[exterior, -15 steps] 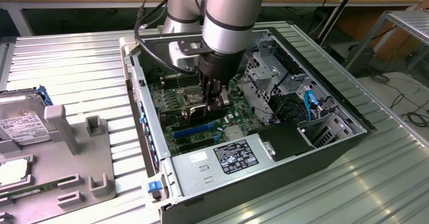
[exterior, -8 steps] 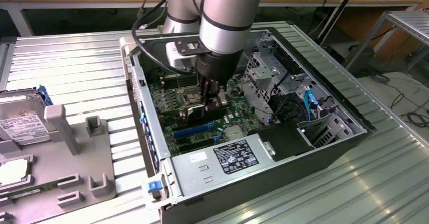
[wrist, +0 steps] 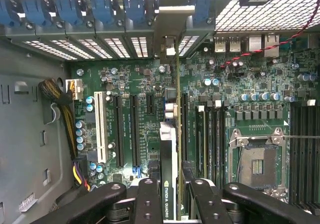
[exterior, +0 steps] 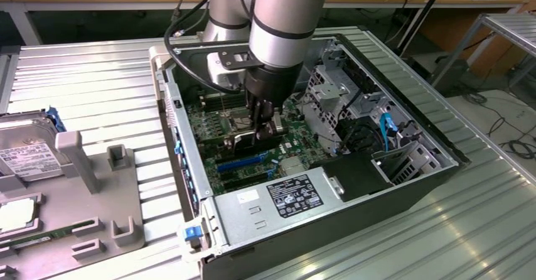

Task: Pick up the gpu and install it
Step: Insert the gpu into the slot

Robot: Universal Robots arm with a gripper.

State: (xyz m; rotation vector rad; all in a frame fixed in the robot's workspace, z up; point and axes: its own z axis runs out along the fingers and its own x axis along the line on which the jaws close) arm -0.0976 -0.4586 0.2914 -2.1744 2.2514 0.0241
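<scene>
Jaws closed on the thin dark gpu card with silver end bracket [wrist: 169,154], held edge-on.
Its long axis parallels the black motherboard slots [wrist: 134,129], bracket toward 8 o'clock in the exterior view.

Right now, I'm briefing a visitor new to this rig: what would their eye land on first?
The silver arm inside the open computer case at the exterior view's centre stands out. Its gripper clamps the gpu, edge-on over the slots of the green motherboard. A hard drive lies at the exterior view's left.
</scene>
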